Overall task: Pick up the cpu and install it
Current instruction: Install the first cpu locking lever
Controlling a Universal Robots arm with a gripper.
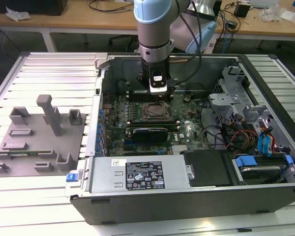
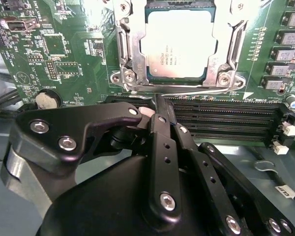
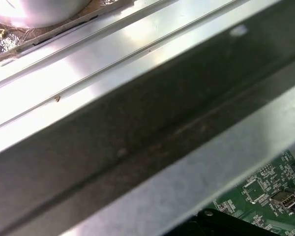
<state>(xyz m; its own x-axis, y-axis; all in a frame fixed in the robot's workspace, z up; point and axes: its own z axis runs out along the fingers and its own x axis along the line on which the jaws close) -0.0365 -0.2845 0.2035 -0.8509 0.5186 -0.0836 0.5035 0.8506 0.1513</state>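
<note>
The cpu (image 2: 179, 46), a square chip with a shiny silver top, lies flat inside the motherboard socket (image 2: 129, 59), framed by the socket's metal bracket. My gripper (image 2: 156, 104) hangs just beside the socket, over the black memory slots (image 2: 226, 118). Its black fingers (image 2: 162, 132) are shut together with nothing between them. In the exterior view the gripper (image 1: 157, 91) hangs from the arm inside the open computer case, right behind the socket (image 1: 155, 112).
Grey plastic blocks (image 1: 39, 132) stand on the slatted table at the exterior view's left. The power supply (image 1: 142, 174) lines the case front. Drive bays and cables (image 1: 246, 147) crowd the exterior view's right. A metal case wall (image 3: 137, 147) is close to the wrist.
</note>
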